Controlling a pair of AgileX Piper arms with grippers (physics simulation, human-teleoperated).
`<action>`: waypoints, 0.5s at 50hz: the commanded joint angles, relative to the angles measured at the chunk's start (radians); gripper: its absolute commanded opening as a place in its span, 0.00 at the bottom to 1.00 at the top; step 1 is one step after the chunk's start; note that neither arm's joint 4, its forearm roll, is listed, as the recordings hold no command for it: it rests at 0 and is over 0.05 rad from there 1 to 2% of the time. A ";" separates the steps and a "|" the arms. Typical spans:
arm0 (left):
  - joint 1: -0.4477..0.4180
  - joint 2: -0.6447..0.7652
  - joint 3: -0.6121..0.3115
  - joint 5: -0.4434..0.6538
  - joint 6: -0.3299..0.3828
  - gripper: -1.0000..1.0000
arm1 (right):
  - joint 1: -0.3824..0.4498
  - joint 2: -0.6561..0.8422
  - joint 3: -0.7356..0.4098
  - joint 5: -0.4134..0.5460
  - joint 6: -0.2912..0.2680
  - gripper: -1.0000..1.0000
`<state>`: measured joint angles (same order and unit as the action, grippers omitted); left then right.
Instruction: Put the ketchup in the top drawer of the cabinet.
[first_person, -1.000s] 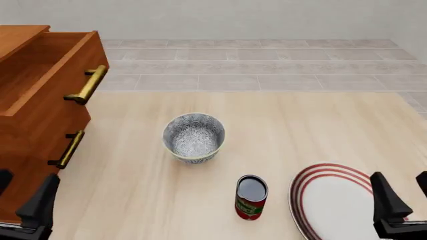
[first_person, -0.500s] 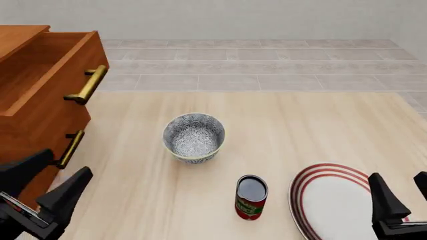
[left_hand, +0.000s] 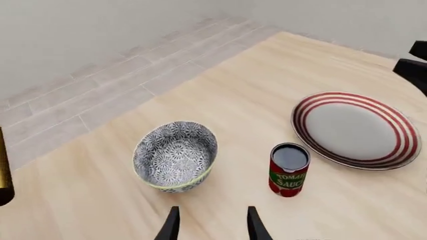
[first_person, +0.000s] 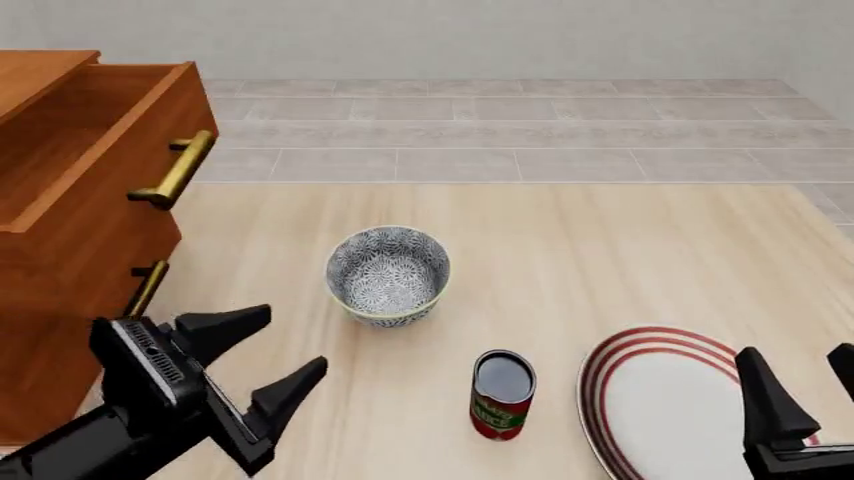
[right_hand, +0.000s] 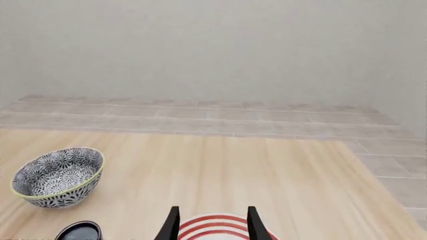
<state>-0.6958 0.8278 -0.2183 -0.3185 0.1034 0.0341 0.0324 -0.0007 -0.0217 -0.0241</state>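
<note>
The ketchup (first_person: 503, 394) is a small red can with a green band and dark glossy top, standing upright near the bench's (first_person: 561, 260) near edge, beside the plate (first_person: 667, 400). Left gripper (first_person: 247, 365) gapes wide, empty; right gripper (first_person: 801, 395) likewise.

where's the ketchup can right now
In the front view the ketchup can stands upright on the table, near the front edge and right of centre, between the patterned bowl and the red-striped plate, and apart from both grippers.
</note>
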 joint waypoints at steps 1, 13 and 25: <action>-0.083 0.259 -0.034 -0.158 -0.005 1.00 | 0.038 -0.020 0.001 0.007 -0.049 1.00; -0.189 0.341 -0.063 -0.174 -0.049 1.00 | 0.059 -0.019 0.001 0.007 -0.075 1.00; -0.243 0.460 -0.093 -0.225 -0.056 1.00 | 0.066 -0.014 0.001 0.002 -0.078 1.00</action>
<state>-0.8808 1.1897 -0.2880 -0.5009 0.0573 0.0905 0.0149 -0.0003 -0.0169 -0.0854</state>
